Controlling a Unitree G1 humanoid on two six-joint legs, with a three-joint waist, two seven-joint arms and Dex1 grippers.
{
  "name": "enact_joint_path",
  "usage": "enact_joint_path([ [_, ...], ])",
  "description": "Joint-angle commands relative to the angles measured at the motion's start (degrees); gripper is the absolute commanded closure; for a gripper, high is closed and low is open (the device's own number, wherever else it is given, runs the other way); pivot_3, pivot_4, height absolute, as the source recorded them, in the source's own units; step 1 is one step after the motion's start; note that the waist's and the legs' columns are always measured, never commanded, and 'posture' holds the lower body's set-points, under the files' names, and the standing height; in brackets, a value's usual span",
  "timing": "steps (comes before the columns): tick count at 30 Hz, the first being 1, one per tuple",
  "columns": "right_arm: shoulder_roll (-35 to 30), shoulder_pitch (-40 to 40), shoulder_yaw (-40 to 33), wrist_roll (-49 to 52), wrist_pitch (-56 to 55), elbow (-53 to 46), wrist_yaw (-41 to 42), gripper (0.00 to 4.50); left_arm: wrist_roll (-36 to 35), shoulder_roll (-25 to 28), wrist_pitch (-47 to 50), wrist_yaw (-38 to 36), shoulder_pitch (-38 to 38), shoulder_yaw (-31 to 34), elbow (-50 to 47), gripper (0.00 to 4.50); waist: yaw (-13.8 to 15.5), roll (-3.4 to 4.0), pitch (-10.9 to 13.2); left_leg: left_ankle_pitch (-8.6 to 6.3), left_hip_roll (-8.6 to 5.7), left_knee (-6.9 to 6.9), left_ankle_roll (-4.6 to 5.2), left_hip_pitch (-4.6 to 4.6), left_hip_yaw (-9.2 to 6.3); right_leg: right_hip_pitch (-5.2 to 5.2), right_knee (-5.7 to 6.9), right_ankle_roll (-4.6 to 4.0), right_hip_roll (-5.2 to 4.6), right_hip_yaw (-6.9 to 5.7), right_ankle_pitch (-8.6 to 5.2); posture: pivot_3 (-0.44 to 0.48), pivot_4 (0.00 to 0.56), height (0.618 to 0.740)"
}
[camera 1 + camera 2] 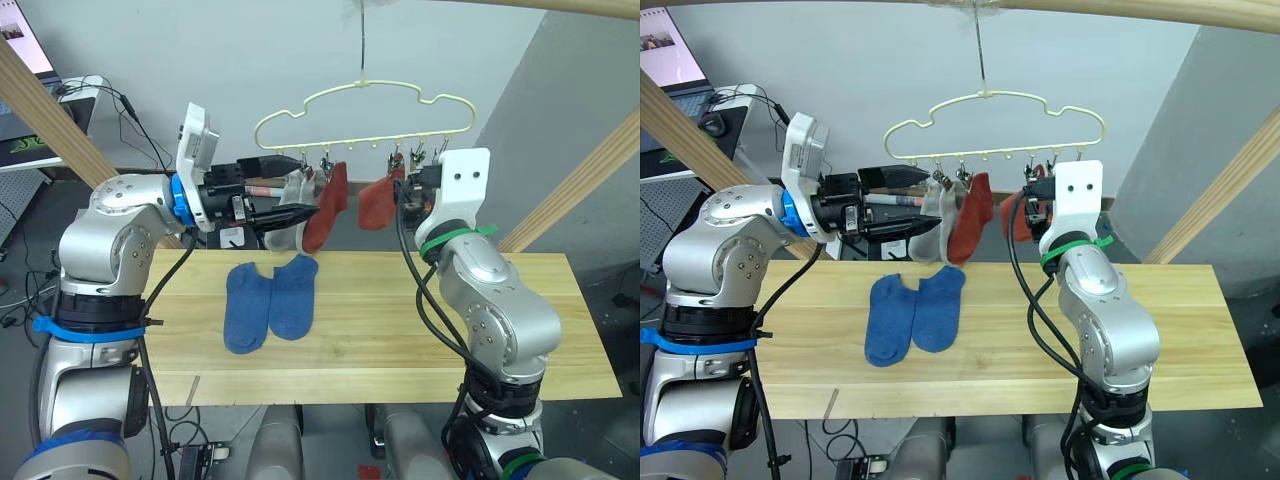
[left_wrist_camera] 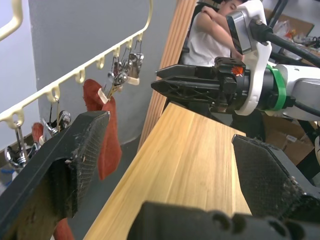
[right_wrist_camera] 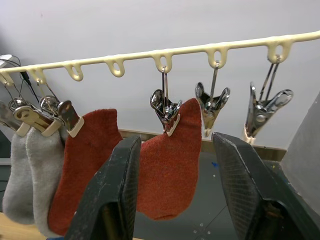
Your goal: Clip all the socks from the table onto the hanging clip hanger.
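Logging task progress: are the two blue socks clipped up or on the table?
On the table. Both blue socks lie flat, side by side on the table, below the clip hanger.

In the head views the left gripper [image 1: 290, 190] covers the middle of the light grey socks [image 1: 292, 190], and their toes show below it. The right gripper [image 1: 408, 190] hides behind its own white wrist housing [image 1: 460, 190], and it overlaps the edge of the second rust-red sock [image 1: 377, 203]. In the right wrist view the grey socks [image 3: 22, 175] hang just inside the frame edge. The clip hanger [image 2: 75, 77] runs out of the left wrist view.
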Motion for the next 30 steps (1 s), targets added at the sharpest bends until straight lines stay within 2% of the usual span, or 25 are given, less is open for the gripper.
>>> enact_joint_path([
  [1,-0.6,-2.2,-1.7,-0.3,-2.8,1.5,0.3,2.17,0.3,0.1,-0.6,-0.4,0.0,-0.6,-1.6,0.0,0.0,0.0,0.0,0.0,0.0,0.0,0.0,0.0,0.0,0.0,0.0,0.0,0.0,0.0,0.0,0.051,0.236,0.74],
  [7,-2.3,-3.0,-3.3,-0.5,-3.9,6.1,0.3,2.17,-0.3,0.3,0.0,0.7,0.1,-0.4,-2.6,0.0,0.1,0.0,0.0,0.0,0.0,0.0,0.01,0.0,0.0,0.01,0.0,0.0,0.0,0.0,0.0,0.069,0.24,0.74],
  [20,0.4,-4.1,-6.3,2.1,-3.8,10.2,1.0,2.17,-0.8,0.8,1.8,2.3,0.2,0.1,-4.0,0.0,0.2,0.01,0.0,0.01,0.01,0.0,0.03,0.01,-0.01,0.01,0.03,0.0,0.02,0.0,0.0,0.091,0.257,0.74],
  [30,-2.1,-6.2,-7.7,2.4,-7.6,16.7,2.3,2.17,-1.4,1.4,3.1,3.8,0.9,0.8,-5.6,0.0,0.2,0.02,0.0,0.01,0.01,0.0,0.03,0.02,-0.01,0.01,0.03,0.0,0.03,0.01,0.0,0.116,0.265,0.74],
])
